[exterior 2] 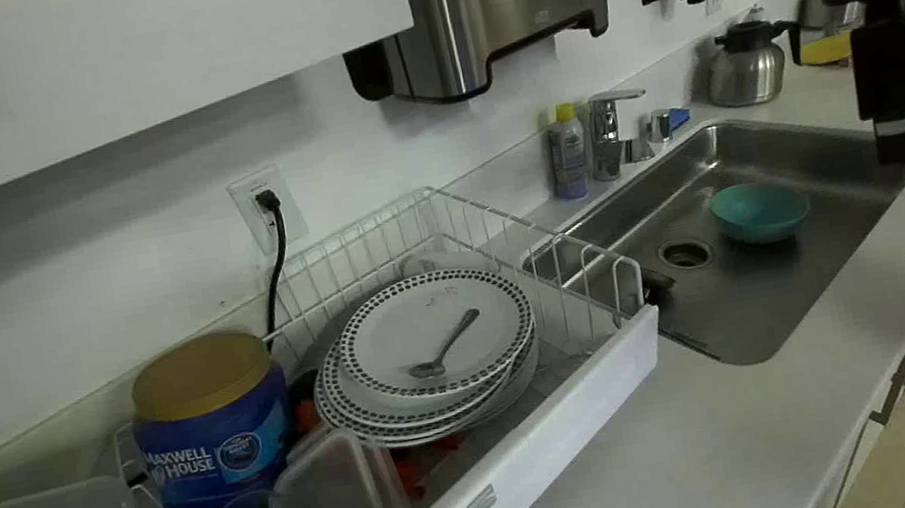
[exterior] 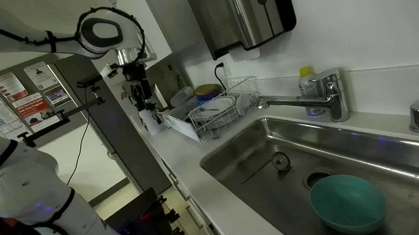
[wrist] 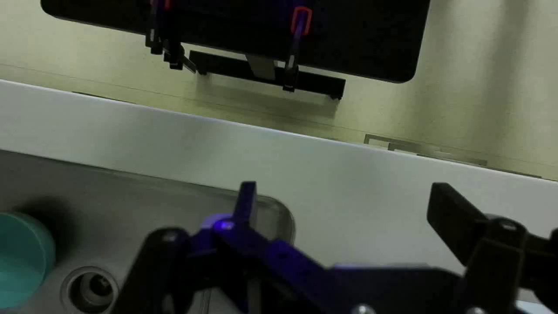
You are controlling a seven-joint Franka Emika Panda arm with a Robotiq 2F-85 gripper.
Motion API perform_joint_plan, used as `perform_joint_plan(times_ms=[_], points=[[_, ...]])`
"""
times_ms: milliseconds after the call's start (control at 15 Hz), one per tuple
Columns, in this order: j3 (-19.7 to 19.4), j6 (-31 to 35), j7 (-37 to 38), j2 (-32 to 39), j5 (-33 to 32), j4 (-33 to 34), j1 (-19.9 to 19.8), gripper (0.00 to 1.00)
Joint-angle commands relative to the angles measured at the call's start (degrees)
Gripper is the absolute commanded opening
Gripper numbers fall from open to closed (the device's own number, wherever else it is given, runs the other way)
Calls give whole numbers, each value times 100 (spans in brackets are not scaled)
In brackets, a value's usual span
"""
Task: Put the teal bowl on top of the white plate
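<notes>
Square one for me, as far as I can tell from my end. The teal bowl (exterior: 348,204) is sitting right way up in the sink (exterior 2: 763,294), just beside the drain (exterior 2: 685,254), with nothing holding it. My claw (wrist: 344,196) is released: the wrist view shows the fingers (wrist: 246,200) spread wide with nothing between them, tabletop (wrist: 348,174) and a corner of the sink below. The bowl only pokes in at the far left of that view, so I'm not lined up on it yet. For the white plate (exterior 2: 418,324) I'm going with the top one of the stack (exterior 2: 405,409) in the dish rack (exterior 2: 532,457), left of the sink in both exterior views. So nothing's done and everything's left: get over the bowl, grip it, lift it clear of the sink, bring it left and lower it. One gripe: there's a spoon (exterior 2: 453,339) lying on that plate, so I reckon the bowl might end up sitting crooked.
</notes>
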Motion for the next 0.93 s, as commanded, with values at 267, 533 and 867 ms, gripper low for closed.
perform_joint_plan(times_ms=[267, 533, 867], points=[[-8, -8, 4, 4, -3, 9, 10, 100], [-297, 204, -187, 46, -19, 79, -184, 100], [-947, 794, -774, 199, -586, 109, -676, 100]])
